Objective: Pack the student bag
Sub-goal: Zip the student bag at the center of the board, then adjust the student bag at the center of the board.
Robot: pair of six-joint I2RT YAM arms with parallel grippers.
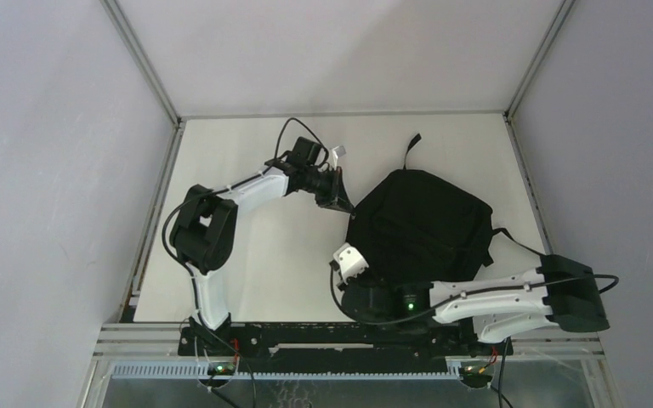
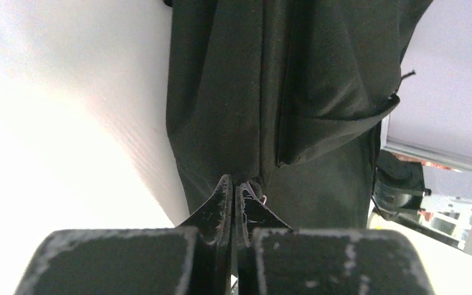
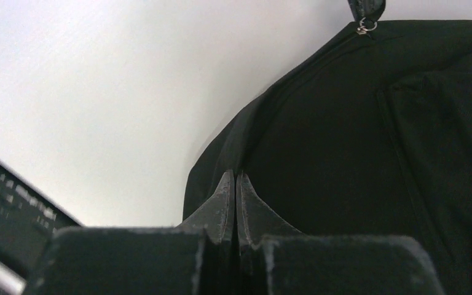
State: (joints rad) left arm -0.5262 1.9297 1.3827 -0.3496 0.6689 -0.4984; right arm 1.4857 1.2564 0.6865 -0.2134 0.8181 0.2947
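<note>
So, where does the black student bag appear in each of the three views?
Top external: student bag lies right of centre.
Left wrist: it fills the upper middle and right.
Right wrist: it fills the right half.
Shared landmark: white table left of it.

We see soft, even light without hard shadows; the tabletop (image 2: pixel 67 92) glares white in our left wrist view, and the student bag (image 3: pixel 344 153) reads nearly featureless black.
</note>
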